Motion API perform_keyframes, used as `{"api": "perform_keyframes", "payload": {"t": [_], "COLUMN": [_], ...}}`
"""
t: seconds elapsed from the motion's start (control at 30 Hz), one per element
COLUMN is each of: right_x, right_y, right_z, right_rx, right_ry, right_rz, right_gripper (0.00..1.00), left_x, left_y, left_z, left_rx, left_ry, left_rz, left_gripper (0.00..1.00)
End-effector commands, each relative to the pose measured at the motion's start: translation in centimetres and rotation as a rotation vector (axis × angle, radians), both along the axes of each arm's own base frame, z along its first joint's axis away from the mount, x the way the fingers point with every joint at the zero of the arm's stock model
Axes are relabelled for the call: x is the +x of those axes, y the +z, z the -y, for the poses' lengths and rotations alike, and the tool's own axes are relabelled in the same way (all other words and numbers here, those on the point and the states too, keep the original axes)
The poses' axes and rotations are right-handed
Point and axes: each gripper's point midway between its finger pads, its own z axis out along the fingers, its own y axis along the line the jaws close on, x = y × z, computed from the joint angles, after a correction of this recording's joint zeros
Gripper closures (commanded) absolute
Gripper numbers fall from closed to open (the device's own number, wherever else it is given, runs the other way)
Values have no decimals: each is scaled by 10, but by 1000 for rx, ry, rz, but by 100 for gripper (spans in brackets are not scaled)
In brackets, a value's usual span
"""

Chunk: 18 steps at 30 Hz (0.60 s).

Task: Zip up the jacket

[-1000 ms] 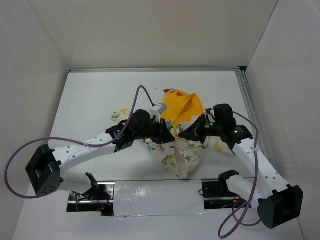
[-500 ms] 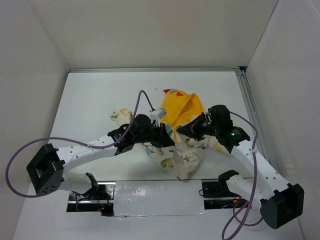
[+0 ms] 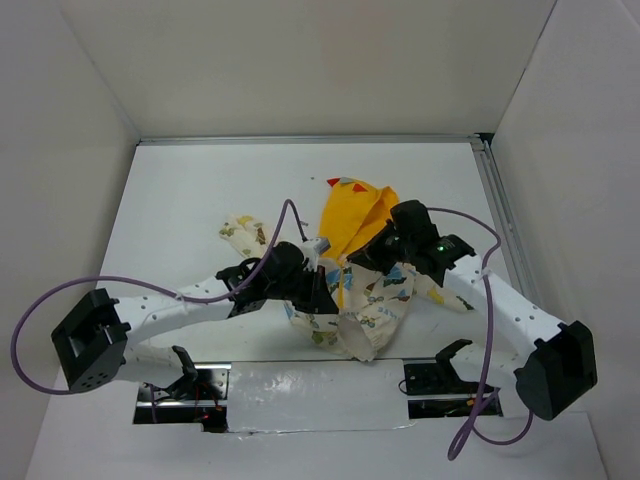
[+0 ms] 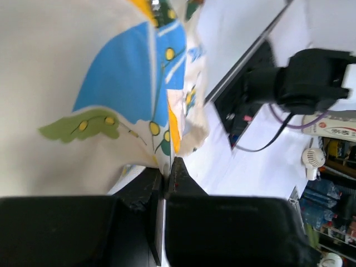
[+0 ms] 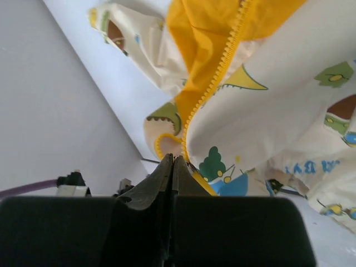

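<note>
At table (image 3: 180, 200) centre we see jacket (image 3: 375, 300) bunched: L gripper (image 3: 325, 288) pinches its cream edge, R gripper (image 3: 364, 257) clamped shut on its zipper (image 5: 220, 72) edge opposite.

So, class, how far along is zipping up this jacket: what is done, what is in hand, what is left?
Done: the left end effector pinches a cream edge of the jacket, and the right end effector grips by its zipper teeth. In hand: holding the lower front edge by the zipper with the left, pulling the slider up with the right. Left: the teeth hang unjoined above the right end effector and the yellow lining is exposed, so the rest of the zipping.
</note>
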Motion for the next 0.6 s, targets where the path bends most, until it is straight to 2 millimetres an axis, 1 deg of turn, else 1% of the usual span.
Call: {"api": "perform_keyframes", "payload": {"t": [0.0,0.03,0.07,0.1,0.13,0.17,0.2,0.23,0.27,0.3,0.33,0.37,0.4,0.43,0.47,0.5,0.53,0.57], "right_x": [46,47,48,55,63,71,77,83,102,111,120,138,148,163,175,184,199,207], "right_y": [28,26,30,28,35,49,56,49,74,76,77,77,73,58,69,65,63,64], "right_z": [19,25,29,43,50,54,59,65,69,71,76,76,78,82,82,85,82,86], "right_rx": [-46,-59,-65,-124,-147,-161,-187,-223,-234,-253,-273,-296,-312,-345,-332,-346,-355,-353], "right_ry": [-174,-210,-229,-292,-329,-358,-376,-397,-453,-471,-497,-523,-535,-552,-571,-585,-591,-580], "right_rz": [235,242,266,276,302,325,348,340,385,387,387,381,367,337,349,342,333,329], "right_gripper": [100,100,100,100,100,100,100,100,100,100,100,100,100,100,100,100,100,100], "left_x": [-74,-74,-76,-82,-83,-89,-94,-98,-102,-105,-106,-110,-113,-115,-117,-120,-122,-123], "left_y": [-34,-35,-27,-20,-22,-17,-21,-25,-29,-32,-35,-38,-40,-43,-45,-47,-49,-50], "left_z": [-42,-43,-43,-42,-43,-45,-48,-54,-59,-63,-65,-67,-69,-70,-70,-71,-71,-70], "left_rx": [200,193,159,116,118,103,111,131,140,146,150,148,148,151,147,148,150,144], "left_ry": [-110,-116,-140,-179,-188,-206,-221,-220,-223,-227,-227,-241,-249,-256,-267,-279,-287,-289], "left_rz": [-266,-249,-224,-215,-209,-210,-218,-235,-242,-247,-253,-263,-272,-279,-285,-296,-306,-315], "left_gripper": [100,100,100,100,100,100,100,100,100,100,100,100,100,100,100,100,100,100]}}
